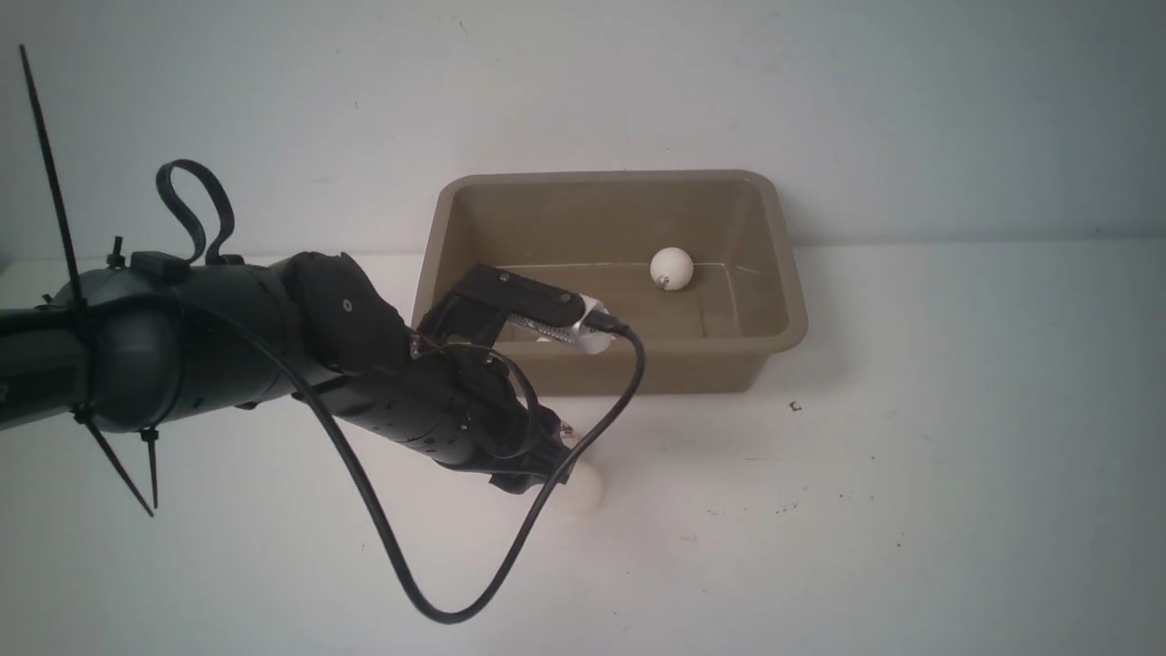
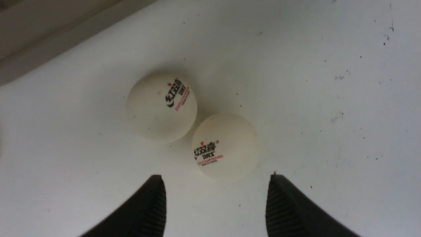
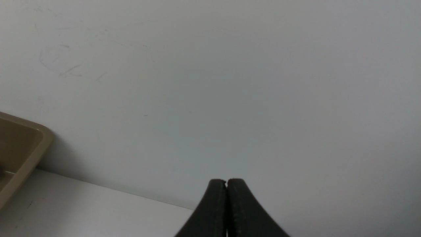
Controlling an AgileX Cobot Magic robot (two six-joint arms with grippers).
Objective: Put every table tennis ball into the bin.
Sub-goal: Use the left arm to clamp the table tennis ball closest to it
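Note:
The taupe bin (image 1: 638, 369) stands at the back of the table with one table tennis ball (image 1: 671, 269) on its floor. My left arm (image 1: 428, 410) reaches down in front of the bin, and a ball (image 1: 583, 489) peeks out beside its tip. In the left wrist view, two white printed balls lie touching on the table: a nearer ball (image 2: 225, 146) and a farther ball (image 2: 161, 107). My left gripper (image 2: 216, 177) is open just short of the nearer ball, with nothing between its fingers. My right gripper (image 3: 226, 181) is shut and empty, away from the bin's corner (image 3: 39, 138).
The white table meets a white wall just behind the bin. A black cable (image 1: 437, 610) loops down from the left wrist toward the table's front. A small dark speck (image 1: 795, 406) lies right of the bin's front.

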